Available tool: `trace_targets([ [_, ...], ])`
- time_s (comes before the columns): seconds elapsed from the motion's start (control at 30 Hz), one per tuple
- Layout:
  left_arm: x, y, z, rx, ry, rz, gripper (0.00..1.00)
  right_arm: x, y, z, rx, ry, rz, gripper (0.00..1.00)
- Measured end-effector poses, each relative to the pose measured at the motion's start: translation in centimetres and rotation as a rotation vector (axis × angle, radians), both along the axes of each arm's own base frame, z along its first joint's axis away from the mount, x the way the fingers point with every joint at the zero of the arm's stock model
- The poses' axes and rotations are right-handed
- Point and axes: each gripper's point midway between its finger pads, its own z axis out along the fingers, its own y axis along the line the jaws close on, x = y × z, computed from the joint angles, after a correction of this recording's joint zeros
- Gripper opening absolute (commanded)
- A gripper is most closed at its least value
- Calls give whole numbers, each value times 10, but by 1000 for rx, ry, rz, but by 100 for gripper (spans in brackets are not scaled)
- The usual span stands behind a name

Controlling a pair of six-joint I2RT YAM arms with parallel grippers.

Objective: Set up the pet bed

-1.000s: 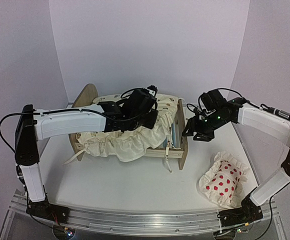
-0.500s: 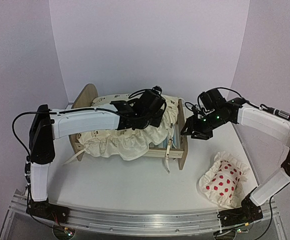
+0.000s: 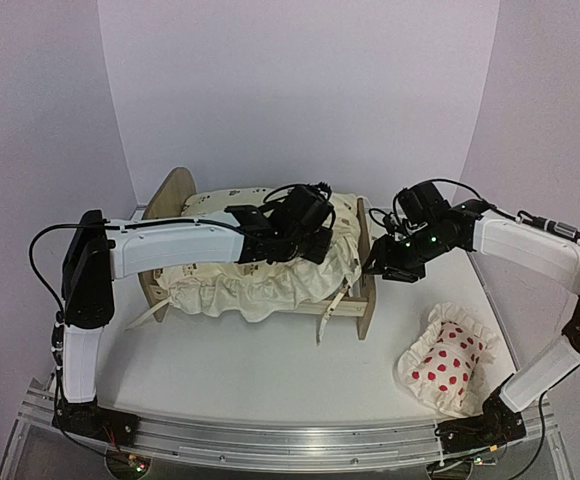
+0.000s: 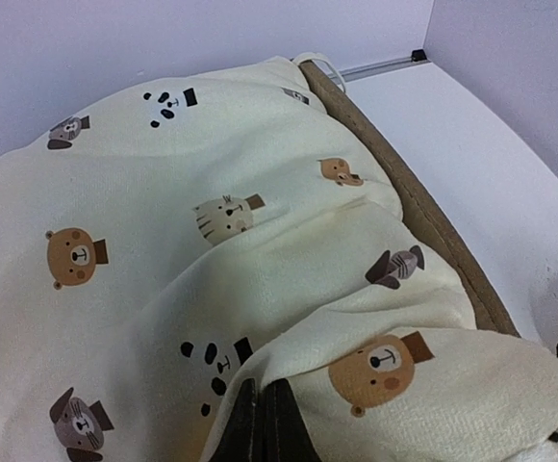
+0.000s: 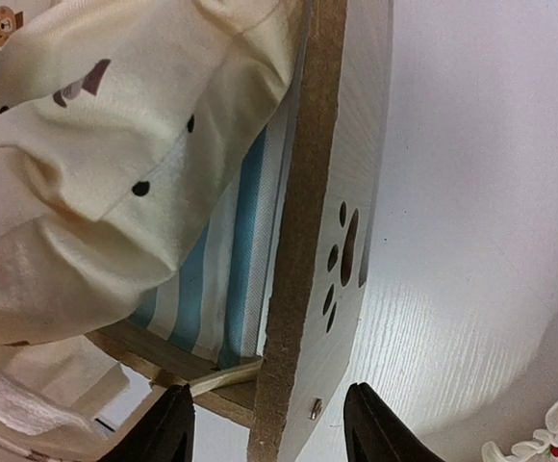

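One pet bed (image 3: 367,305) stands in the middle of the table (image 3: 270,375). It has two ends, the left end board (image 3: 170,192) and the right end board (image 5: 356,144). One cream cushion (image 3: 250,285) lies over it. One red-dotted pillow (image 3: 448,365) lies on the table, well apart. The left gripper (image 4: 263,423) is clenched, its tips in the cushion fabric. The right gripper (image 5: 271,428) is released, with one finger on each side of the right end board.
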Motion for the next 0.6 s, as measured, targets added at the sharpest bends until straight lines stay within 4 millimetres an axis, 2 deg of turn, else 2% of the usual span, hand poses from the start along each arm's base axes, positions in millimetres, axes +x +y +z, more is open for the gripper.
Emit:
trace_targets([
  [0.1,-4,-4,-6,8,17,-15,6,-1,1,-1,-3,-2,3,49],
  [0.23,-10,-8,-25,35,51,-33,26,-4,1,-7,-13,5,10,42],
  [0.43,-18,-1,-41,81,73,-55,51,-8,0,-15,-27,20,15,41],
  [0.5,-21,4,-41,98,73,-62,59,-8,0,-15,-32,17,14,41],
  [0.6,-26,11,-30,122,53,-86,70,-6,-4,-16,-52,5,1,40],
])
